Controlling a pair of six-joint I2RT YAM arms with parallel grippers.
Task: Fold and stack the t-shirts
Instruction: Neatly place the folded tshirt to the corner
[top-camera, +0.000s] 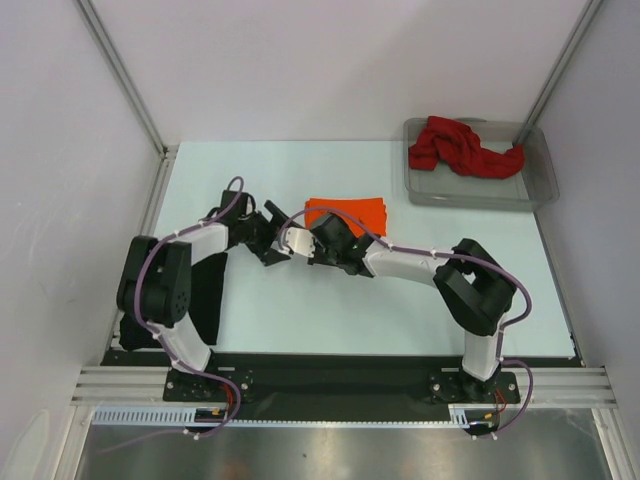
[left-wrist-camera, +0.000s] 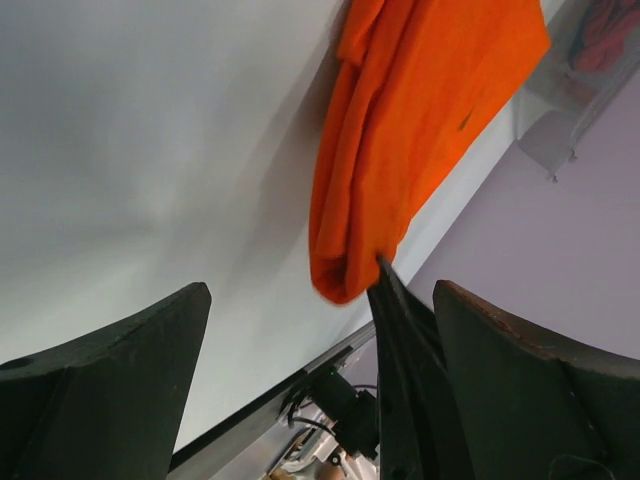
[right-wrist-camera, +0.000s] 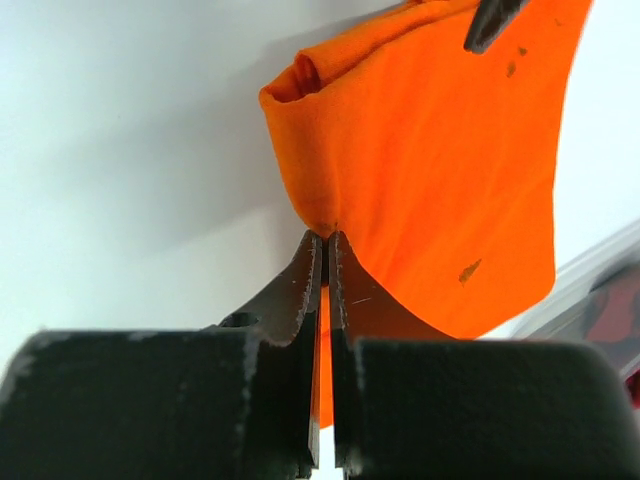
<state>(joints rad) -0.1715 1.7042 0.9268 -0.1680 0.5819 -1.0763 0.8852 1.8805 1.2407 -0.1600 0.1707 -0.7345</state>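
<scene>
Pale grey walls close in a light mint table (top-camera: 300, 320), with both arms reaching in from its near edge.

Behind the left hand (left-wrist-camera: 320, 288), beneath that arm's elbow, lies a black cloth t-shirt (top-camera: 207, 300). The arm covers most of it, so its shape cannot be read. The left hand stands wide open and grips nothing. Just ahead of its fingers hangs the folded end of the bright orange cloth t-shirt (top-camera: 348, 213). Whether either finger touches the cloth cannot be told.

The right hand (right-wrist-camera: 327, 240) is closed on a near corner of the orange t-shirt, a thin line of orange showing between its pressed fingers. Beyond it the cloth hangs from the raised grip, marked with a few small dark specks. From above, the hand and wrist hide the shirt's near edge.

Well beyond the right hand and off to its right, a dark red cloth t-shirt (top-camera: 462, 148) lies crumpled in a clear grey plastic tray (top-camera: 480, 195). The wrist views catch only a blurred corner of it.
</scene>
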